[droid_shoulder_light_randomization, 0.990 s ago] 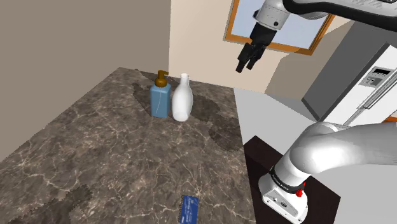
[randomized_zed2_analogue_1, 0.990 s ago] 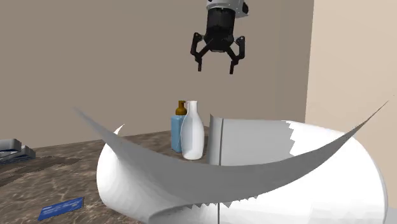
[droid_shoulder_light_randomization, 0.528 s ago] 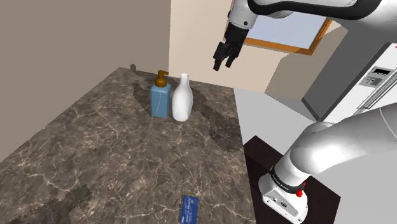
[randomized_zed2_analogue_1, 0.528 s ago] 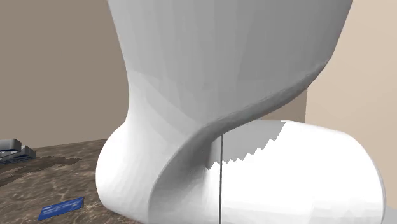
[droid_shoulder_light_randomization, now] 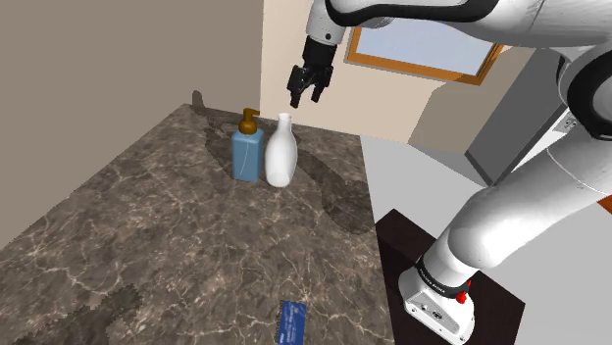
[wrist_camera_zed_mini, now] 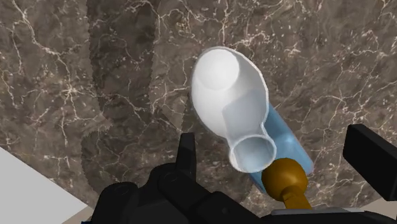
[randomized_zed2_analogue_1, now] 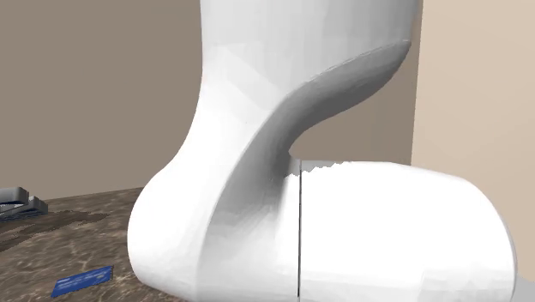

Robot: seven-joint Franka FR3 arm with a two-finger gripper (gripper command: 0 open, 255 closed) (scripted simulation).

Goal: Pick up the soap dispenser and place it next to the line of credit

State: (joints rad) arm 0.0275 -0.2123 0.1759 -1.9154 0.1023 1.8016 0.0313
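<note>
Soap dispenser (droid_shoulder_light_randomization: pixel 247 155) stands below the outstretched arm (droid_shoulder_light_randomization: pixel 412 12), whose downward-pointing jaws hang apart, empty.

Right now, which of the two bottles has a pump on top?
The blue soap dispenser, topped by a brown pump; the white bottle beside it has a plain neck.

End effector (droid_shoulder_light_randomization: pixel 305 98) downward, fingers (wrist_camera_zed_mini: pixel 372 159) apart; arm (droid_shoulder_light_randomization: pixel 432 12) outstretched.
</note>
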